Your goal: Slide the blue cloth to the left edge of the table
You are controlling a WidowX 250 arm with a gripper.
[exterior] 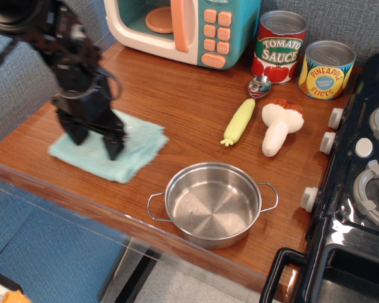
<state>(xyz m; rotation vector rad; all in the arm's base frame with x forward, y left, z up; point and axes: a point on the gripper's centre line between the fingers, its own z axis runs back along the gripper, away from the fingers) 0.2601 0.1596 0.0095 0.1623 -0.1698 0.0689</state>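
The blue cloth [123, 154] lies flat on the brown wood table [189, 107], near its front left corner. My black gripper [96, 141] points straight down with both fingertips [114, 148] pressed onto the cloth, spread apart, holding nothing between them. The cloth's left part lies close to the table's left edge. The arm rises to the upper left and hides part of the cloth's far edge.
A steel pot [212, 203] stands at the front edge, right of the cloth. Farther right lie a yellow-green toy vegetable [239, 120], a toy mushroom [279, 127] and a spoon [259, 86]. Two cans [279, 45] and a toy microwave [189, 28] stand at the back; a black stove [359, 183] is at right.
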